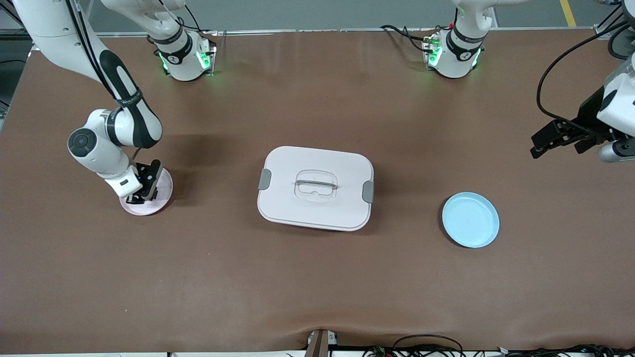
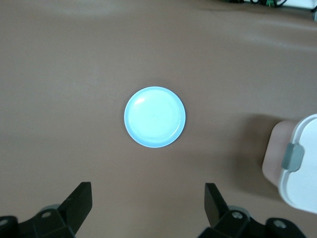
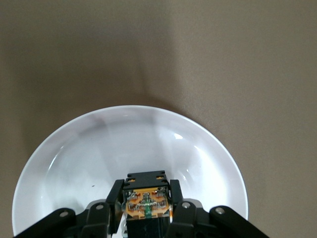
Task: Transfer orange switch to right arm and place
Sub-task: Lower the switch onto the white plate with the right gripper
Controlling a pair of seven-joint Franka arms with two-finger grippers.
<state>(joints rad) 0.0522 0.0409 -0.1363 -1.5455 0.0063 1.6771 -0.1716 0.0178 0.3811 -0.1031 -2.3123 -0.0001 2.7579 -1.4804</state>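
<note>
The right gripper [image 3: 147,210] pinches the boxy orange switch [image 3: 146,201] over a glossy round pink plate [image 1: 163,191], while the left gripper [image 2: 148,201] waits with fingers spread wide over the matte brown worktop [image 1: 317,277].

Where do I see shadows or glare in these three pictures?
Front view: a dark shadow beside the white box. Left wrist view: a soft shine on the blue plate. Right wrist view: bright glints on the pale plate, arm shadow on the table.

Matt brown table [image 1: 317,287], glossy smooth pink plate [image 3: 74,148], smooth plastic-looking white box [image 1: 315,187].
</note>
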